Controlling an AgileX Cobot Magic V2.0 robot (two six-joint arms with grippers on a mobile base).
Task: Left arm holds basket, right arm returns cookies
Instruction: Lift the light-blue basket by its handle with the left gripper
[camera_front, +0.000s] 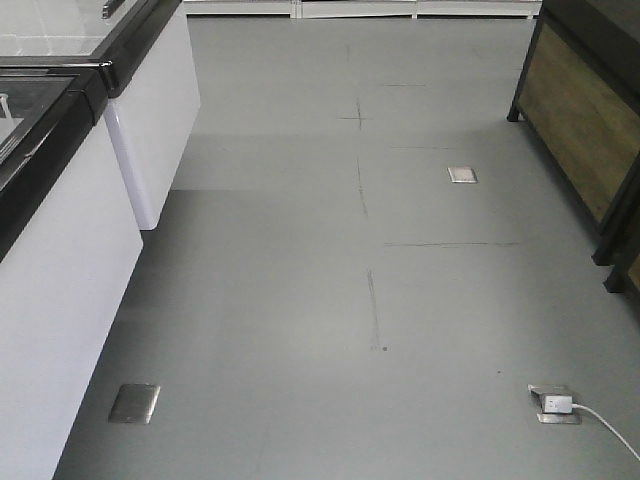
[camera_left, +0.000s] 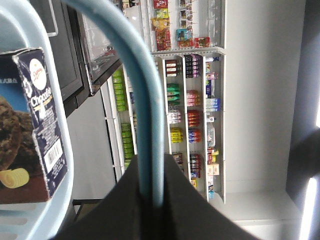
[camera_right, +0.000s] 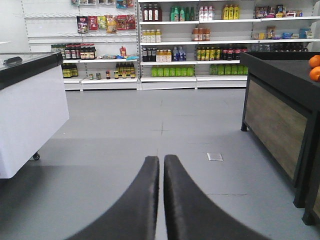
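**Cookies in the basket, out of the right gripper's view**

The basket (camera_left: 35, 222) is carried by its handle (camera_left: 145, 100), on which the left gripper (camera_left: 151, 175) is clamped. The cookies (camera_left: 30, 130) are seen inside, against the rim; their long axis cannot be judged. The right gripper (camera_right: 161, 165), fingers nearly touching and empty, is pointed over open floor (camera_right: 150, 115) at the far shelves (camera_right: 200, 50). A reach leftward is judged necessary.

Front camera tilted at floor (camera_front: 300, 300); wrist cameras close behind fingers (camera_right: 145, 205), both facing store shelves (camera_right: 200, 45).
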